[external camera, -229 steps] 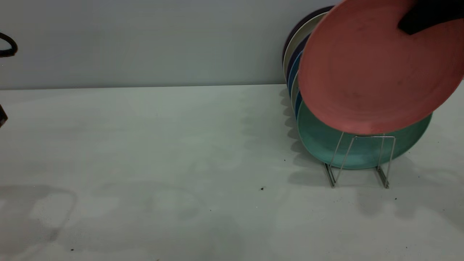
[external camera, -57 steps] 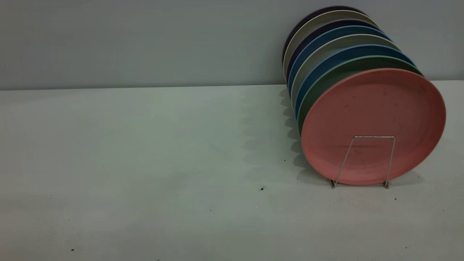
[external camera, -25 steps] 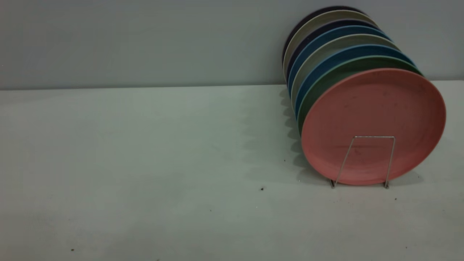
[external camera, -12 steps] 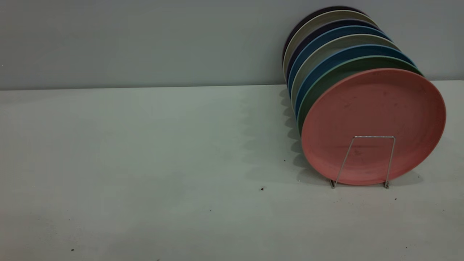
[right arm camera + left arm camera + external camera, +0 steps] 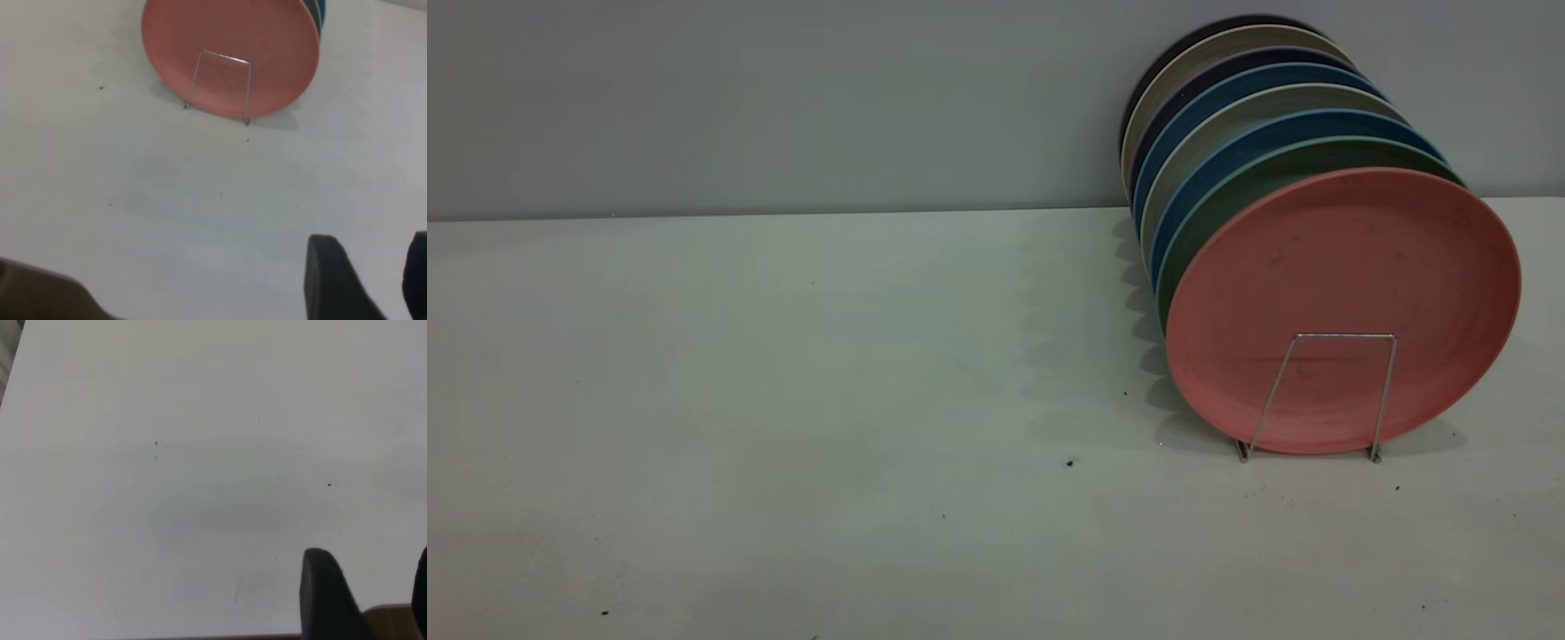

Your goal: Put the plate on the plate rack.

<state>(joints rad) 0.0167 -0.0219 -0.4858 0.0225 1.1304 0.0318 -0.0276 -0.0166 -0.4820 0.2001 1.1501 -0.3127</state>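
The plate (image 5: pixel 1343 307) stands on edge in the rack (image 5: pixel 1316 396), at the front of the row, leaning back on the green plate (image 5: pixel 1280 164). The right gripper (image 5: pixel 363 280) is nearer, well apart over the tabletop (image 5: pixel 783 400), jaws apart and empty. The left gripper (image 5: pixel 363 593) seems open too. The task looks done.

The plate (image 5: pixel 1352 284), round, salmon-pink and matte with faint dark scuffs, stands on edge at the right of the exterior frame, leaning back slightly. It sits in the plate rack (image 5: pixel 1320 396), just behind the thin silver wire's front trapezoid loop.
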